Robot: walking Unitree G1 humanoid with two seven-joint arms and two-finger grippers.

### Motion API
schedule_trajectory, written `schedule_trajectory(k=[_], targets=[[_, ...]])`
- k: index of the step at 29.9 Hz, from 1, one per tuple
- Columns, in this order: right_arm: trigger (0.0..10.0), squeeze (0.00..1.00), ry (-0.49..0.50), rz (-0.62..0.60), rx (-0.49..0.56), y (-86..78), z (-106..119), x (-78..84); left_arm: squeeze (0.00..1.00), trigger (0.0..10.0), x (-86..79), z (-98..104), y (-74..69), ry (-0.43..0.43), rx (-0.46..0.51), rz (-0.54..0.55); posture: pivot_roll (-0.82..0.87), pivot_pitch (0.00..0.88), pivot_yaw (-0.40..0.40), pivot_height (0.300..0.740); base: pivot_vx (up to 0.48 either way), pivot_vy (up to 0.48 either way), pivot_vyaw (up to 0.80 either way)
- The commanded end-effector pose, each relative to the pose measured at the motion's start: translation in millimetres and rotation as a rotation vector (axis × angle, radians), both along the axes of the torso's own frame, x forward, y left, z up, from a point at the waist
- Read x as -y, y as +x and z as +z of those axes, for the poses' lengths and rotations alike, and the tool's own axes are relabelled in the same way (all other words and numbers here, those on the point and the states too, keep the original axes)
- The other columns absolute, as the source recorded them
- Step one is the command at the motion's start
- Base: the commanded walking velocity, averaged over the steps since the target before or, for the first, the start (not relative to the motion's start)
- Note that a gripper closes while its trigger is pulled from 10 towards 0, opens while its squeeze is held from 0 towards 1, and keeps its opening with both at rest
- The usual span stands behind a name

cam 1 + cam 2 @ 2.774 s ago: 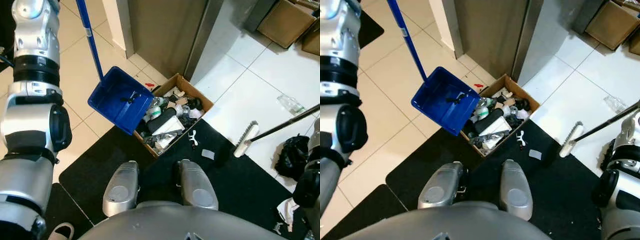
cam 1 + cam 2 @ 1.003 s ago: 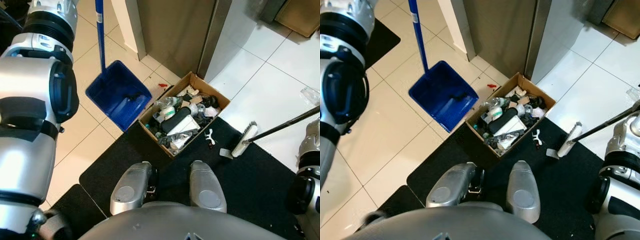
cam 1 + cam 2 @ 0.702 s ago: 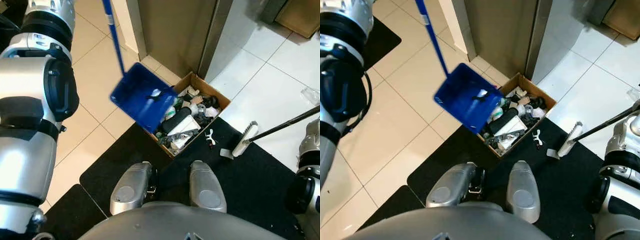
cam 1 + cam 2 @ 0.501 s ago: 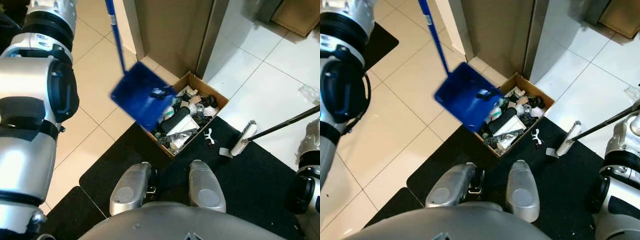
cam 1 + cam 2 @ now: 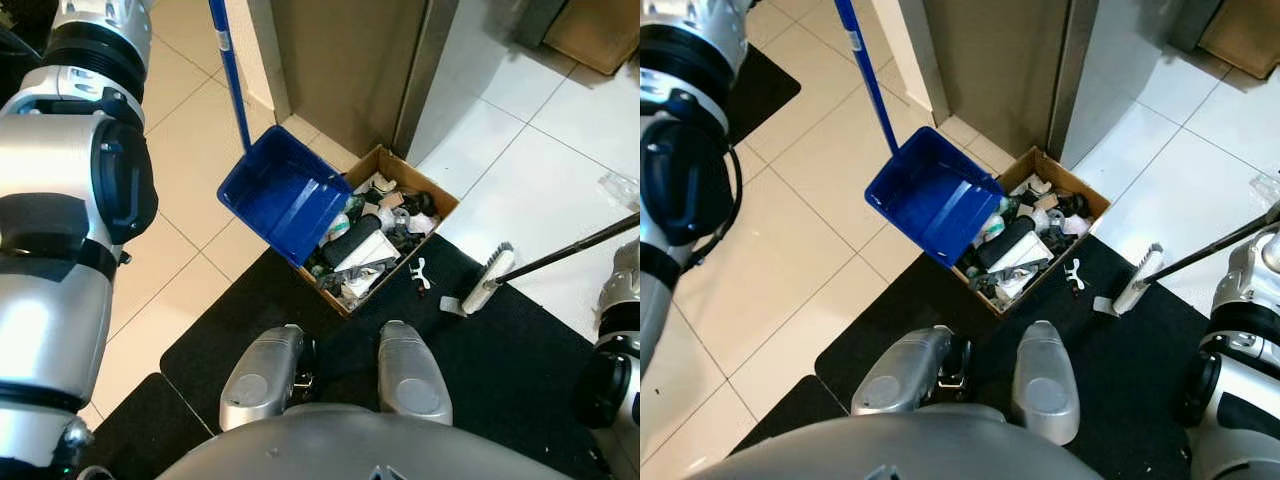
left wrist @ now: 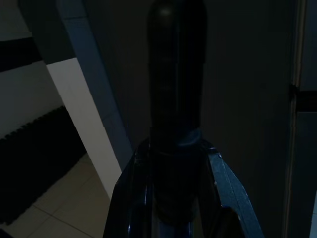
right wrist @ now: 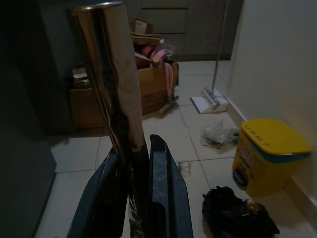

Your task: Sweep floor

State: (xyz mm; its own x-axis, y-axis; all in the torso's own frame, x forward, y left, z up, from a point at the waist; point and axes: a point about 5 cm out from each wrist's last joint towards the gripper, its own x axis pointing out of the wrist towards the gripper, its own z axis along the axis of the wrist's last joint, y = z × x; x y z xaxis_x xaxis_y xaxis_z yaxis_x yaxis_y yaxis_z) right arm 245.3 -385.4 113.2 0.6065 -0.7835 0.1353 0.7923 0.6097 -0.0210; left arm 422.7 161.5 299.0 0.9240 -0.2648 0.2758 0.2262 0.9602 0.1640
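1. Two black fingers of the left claw (image 6: 171, 198) are clamped on the dark, rounded handle end of the blue plastic long-handled dustpan (image 5: 283, 193); the dim left wrist view shows the handle pressed between them.
2. The right claw (image 7: 133, 198) has its two fingers closed tight on the shiny metal handle of the broom (image 5: 560, 249), which stands up between them in the right wrist view.
3. From the head views, the dustpan's blue pole rises toward the upper left, and its tray is tilted with the open lip over the left edge of the open brown cardboard box (image 5: 432, 200).
4. That box is full of mixed rubbish: dark pieces, white scraps and wrappers. It sits at the far edge of the black floor mat (image 5: 500, 350).
5. The broom's pale brush head (image 5: 488, 279) rests on the mat, right of the box, beside a small grey scrap (image 5: 449, 306) and near a white piece (image 5: 420, 272).
6. Tiled floor (image 5: 180, 160) lies to the left, with the robot's two silver feet (image 5: 338, 375) on the mat.
7. The right wrist view also shows a yellow bin (image 7: 270, 156) and a black bag (image 7: 240, 218) on the floor.
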Motion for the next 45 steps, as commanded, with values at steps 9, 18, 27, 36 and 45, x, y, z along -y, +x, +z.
schedule_trajectory(k=[9, 18, 27, 36, 45], targets=[[10.0, 0.0, -0.01, -0.003, 0.022, -0.4, 4, 1.3, 0.0, 10.0, -8.6, 15, -1.9, -0.032, 0.068, 0.03, 0.08, 0.0, 0.124, 0.74, 0.0, 0.0, 0.0], [10.0, 0.0, -0.014, 0.054, 0.022, 5.1, 1, -10.6, 0.0, 10.0, -16.3, 12, -6.6, -0.088, 0.127, 0.01, 0.08, 0.0, 0.118, 0.74, 0.0, 0.0, 0.0], [10.0, 0.0, -0.11, 0.185, 0.142, 34.9, 47, -29.1, 0.0, 10.0, 1.9, -33, -21.7, -0.127, 0.135, -0.051, 0.09, 0.0, 0.073, 0.74, 0.0, 0.0, 0.0], [10.0, 0.0, -0.173, 0.307, 0.127, 55.5, 62, -49.0, 0.0, 10.0, 15.0, -74, -41.0, -0.173, 0.074, -0.043, 0.08, 0.0, 0.013, 0.74, 0.0, 0.0, 0.0], [10.0, 0.0, -0.185, 0.336, 0.1, 58.9, 65, -50.1, 0.0, 10.0, 9.9, -80, -53.0, -0.218, 0.055, 0.004, 0.07, 0.0, -0.009, 0.74, 0.0, 0.0, 0.0]])
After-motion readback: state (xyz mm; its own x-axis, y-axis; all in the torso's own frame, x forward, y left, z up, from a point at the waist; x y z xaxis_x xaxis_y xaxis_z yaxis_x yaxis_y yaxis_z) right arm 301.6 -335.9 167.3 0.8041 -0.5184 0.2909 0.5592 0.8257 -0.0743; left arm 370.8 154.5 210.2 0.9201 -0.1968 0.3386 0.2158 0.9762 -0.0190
